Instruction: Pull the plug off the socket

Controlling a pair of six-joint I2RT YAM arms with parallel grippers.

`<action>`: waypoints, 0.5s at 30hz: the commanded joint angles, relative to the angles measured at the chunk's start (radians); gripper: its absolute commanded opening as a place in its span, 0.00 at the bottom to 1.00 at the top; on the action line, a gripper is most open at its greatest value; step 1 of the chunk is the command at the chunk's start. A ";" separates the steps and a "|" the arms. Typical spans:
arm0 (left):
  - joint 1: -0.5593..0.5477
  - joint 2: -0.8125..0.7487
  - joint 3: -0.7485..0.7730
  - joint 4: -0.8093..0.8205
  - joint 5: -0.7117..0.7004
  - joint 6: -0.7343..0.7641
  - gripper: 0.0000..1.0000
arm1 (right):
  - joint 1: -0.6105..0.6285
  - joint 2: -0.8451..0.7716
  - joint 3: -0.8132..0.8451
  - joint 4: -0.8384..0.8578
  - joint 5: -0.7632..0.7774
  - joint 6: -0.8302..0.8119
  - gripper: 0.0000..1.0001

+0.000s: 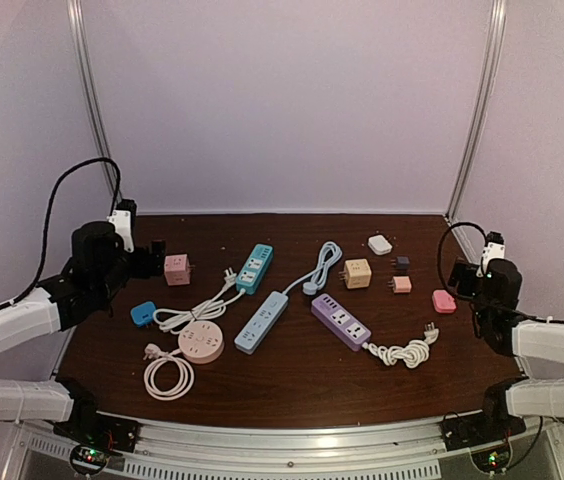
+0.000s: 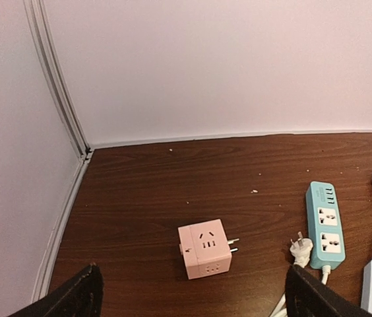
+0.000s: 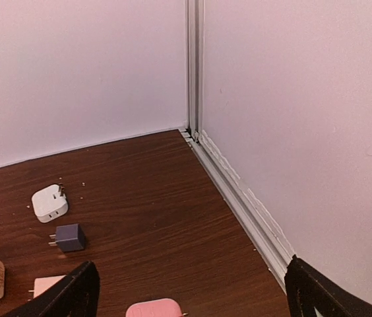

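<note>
Several power strips lie on the brown table: a teal one, a light blue one, a purple one and a round pink one with white cord. I cannot tell which plug sits in a socket. My left gripper is open and empty at the left edge, facing a pink cube socket. In the left wrist view the cube lies just ahead of my open gripper. My right gripper is open and empty by a pink adapter.
A tan cube, a white charger, a dark adapter, a small pink adapter and a blue adapter lie about. A loose white plug rests beside the teal strip. Walls and rails close in the sides.
</note>
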 commanded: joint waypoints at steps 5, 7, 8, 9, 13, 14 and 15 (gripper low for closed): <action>0.030 0.017 -0.060 0.198 -0.145 0.068 0.98 | -0.067 0.287 -0.045 0.508 -0.037 -0.164 1.00; 0.060 0.032 -0.085 0.229 -0.152 0.077 0.98 | -0.070 0.335 -0.036 0.547 -0.082 -0.187 1.00; 0.078 0.042 -0.098 0.253 -0.155 0.087 0.98 | -0.074 0.341 -0.028 0.541 -0.112 -0.178 1.00; 0.095 0.055 -0.111 0.273 -0.156 0.092 0.98 | -0.078 0.361 -0.025 0.566 -0.146 -0.179 1.00; 0.172 0.104 -0.159 0.376 -0.125 0.137 0.98 | -0.083 0.510 -0.032 0.735 -0.174 -0.202 1.00; 0.184 0.115 -0.174 0.406 -0.125 0.149 0.98 | -0.099 0.504 -0.025 0.693 -0.191 -0.178 1.00; 0.196 0.126 -0.189 0.447 -0.129 0.151 0.98 | -0.111 0.521 -0.018 0.696 -0.220 -0.174 1.00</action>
